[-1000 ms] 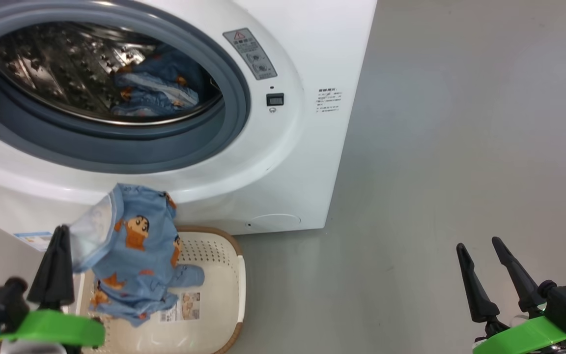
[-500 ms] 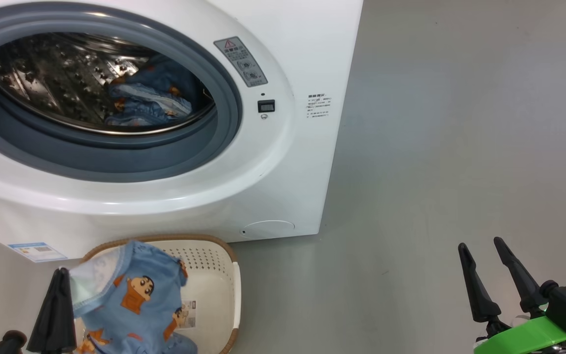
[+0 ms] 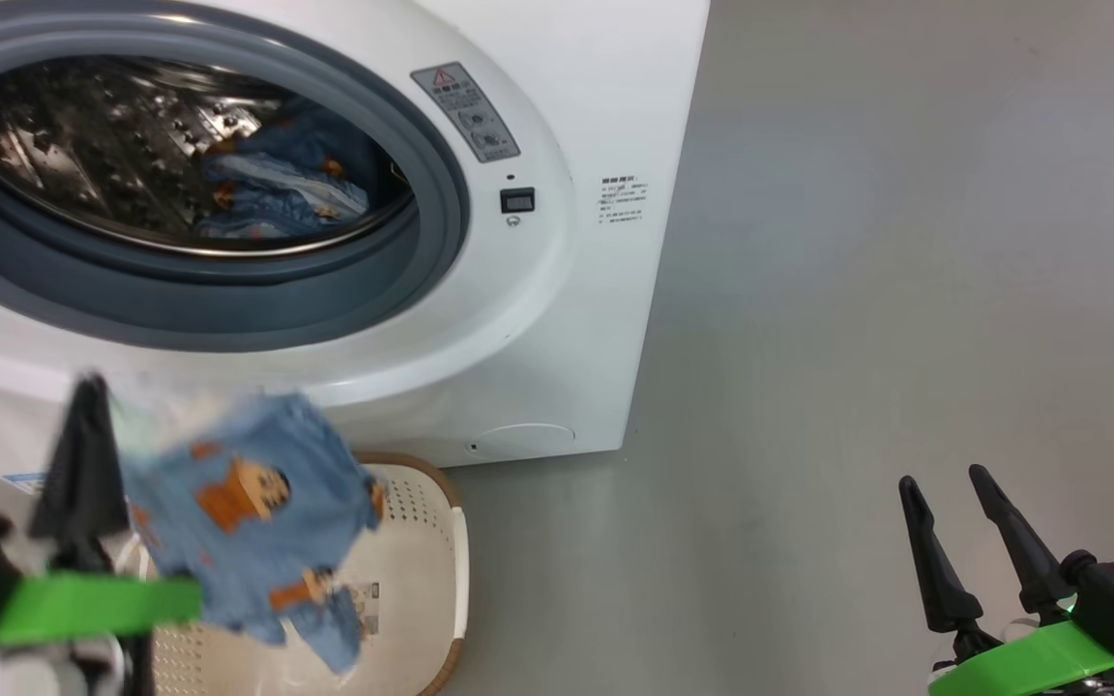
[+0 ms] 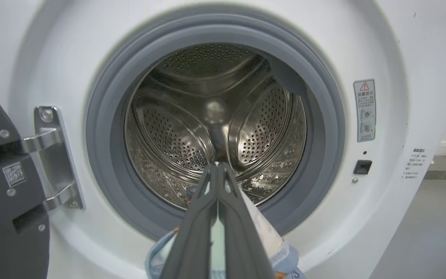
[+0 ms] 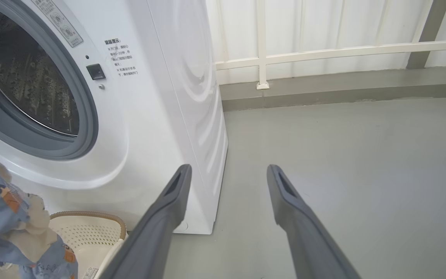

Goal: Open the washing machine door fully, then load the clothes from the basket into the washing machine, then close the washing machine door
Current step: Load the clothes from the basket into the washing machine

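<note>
Clothes: two bundles (one between left fingers)

Left claw clamps the clothes, fingers pressed together; right claw stands spread, fingers up.

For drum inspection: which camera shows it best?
Left wrist view: it looks straight into the drum, nearly whole. Head view sees it from above, with blue clothes inside. Right wrist view catches a slanted part at its left edge.

basket before washing machine, clothes hanging above basket
</note>
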